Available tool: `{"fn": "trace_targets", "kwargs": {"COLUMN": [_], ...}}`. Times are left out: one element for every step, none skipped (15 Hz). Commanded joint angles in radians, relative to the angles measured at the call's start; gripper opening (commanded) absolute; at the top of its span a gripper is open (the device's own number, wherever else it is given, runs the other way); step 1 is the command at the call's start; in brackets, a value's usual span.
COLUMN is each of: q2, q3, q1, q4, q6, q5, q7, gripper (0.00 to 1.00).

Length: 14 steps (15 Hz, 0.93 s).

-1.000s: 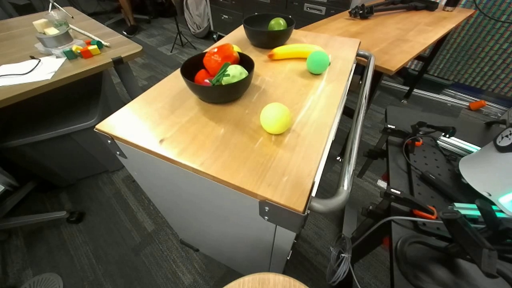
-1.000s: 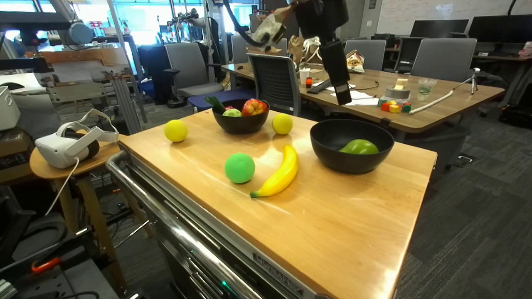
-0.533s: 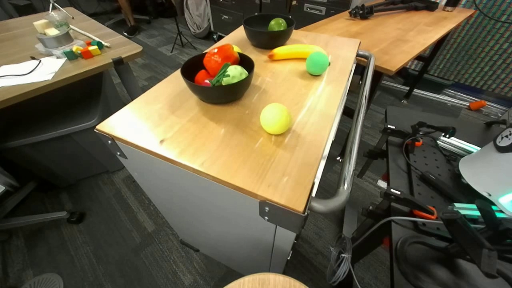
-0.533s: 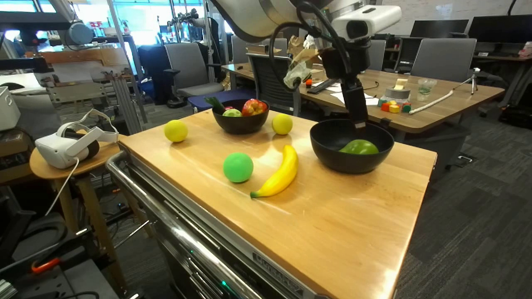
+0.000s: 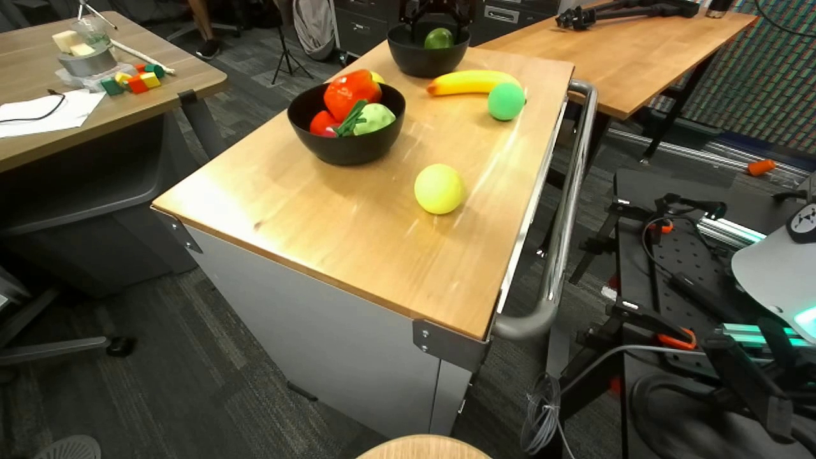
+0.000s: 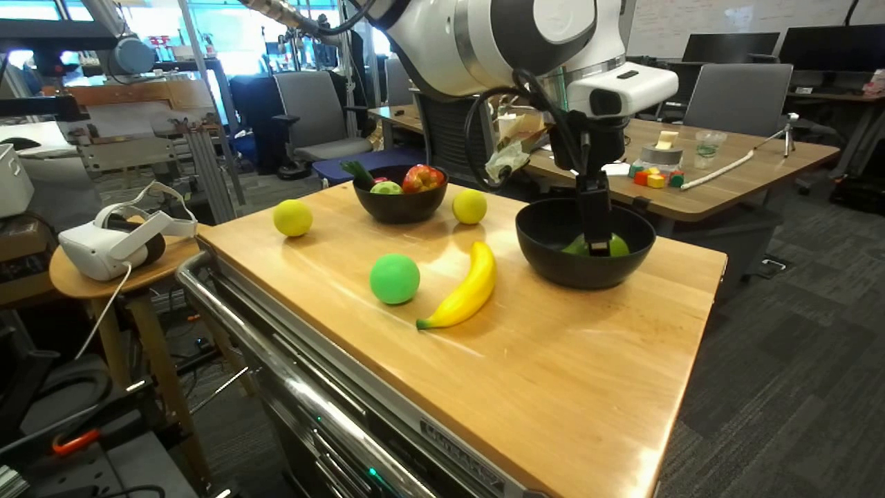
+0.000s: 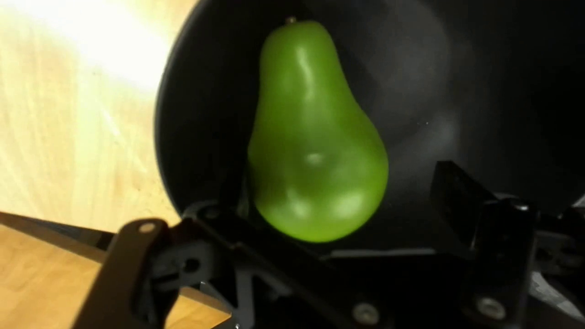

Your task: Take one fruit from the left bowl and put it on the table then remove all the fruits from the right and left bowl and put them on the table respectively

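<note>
In an exterior view my arm, cut off up top, bends from 11 o'clock over the bowl. The gripper points down into it, jaws apart in the wrist view, at 8 and 4 o'clock of the pear; too dark at 8 for me to judge contact. The pear lies in the bowl, glossy green, narrow end at 12

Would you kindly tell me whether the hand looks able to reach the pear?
Probably yes: the hand is open, the pear appears to lie between its fingers in the bowl, and nothing visible covers it.
</note>
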Motion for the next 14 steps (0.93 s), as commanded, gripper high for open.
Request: {"fn": "trace_targets", "kwargs": {"q2": [0.023, 0.024, 0.025, 0.024, 0.021, 0.019, 0.019, 0.020, 0.022, 0.019, 0.011, -0.002, -0.022, -0.045], "q3": [-0.008, -0.009, -0.010, -0.011, -0.014, -0.016, -0.021, -0.027, -0.033, -0.036, -0.036, -0.037, -0.030, -0.029], "q1": [0.023, 0.027, 0.031, 0.034, 0.038, 0.041, 0.044, 0.047, 0.050, 0.052, 0.054, 0.058, 0.057, 0.064], "q4": [0.041, 0.041, 0.041, 0.040, 0.036, 0.033, 0.028, 0.026, 0.023, 0.018, 0.011, 0.004, -0.003, -0.014], "q6": [-0.055, -0.062, -0.071, -0.077, -0.080, -0.079, -0.075, -0.068, -0.066, -0.064, -0.060, -0.063, -0.077, -0.077], "q5": [0.043, 0.043, 0.042, 0.041, 0.036, 0.032, 0.023, 0.014, 0.006, 0.003, 0.001, 0.001, 0.017, 0.016], "q7": [-0.009, -0.009, -0.005, -0.004, -0.002, 0.000, 0.003, 0.006, 0.010, 0.011, 0.009, 0.014, 0.010, 0.014], "gripper": [1.00, 0.99, 0.85, 0.74, 0.70, 0.60, 0.52, 0.44, 0.44, 0.44, 0.44, 0.44, 0.44, 0.44]}}
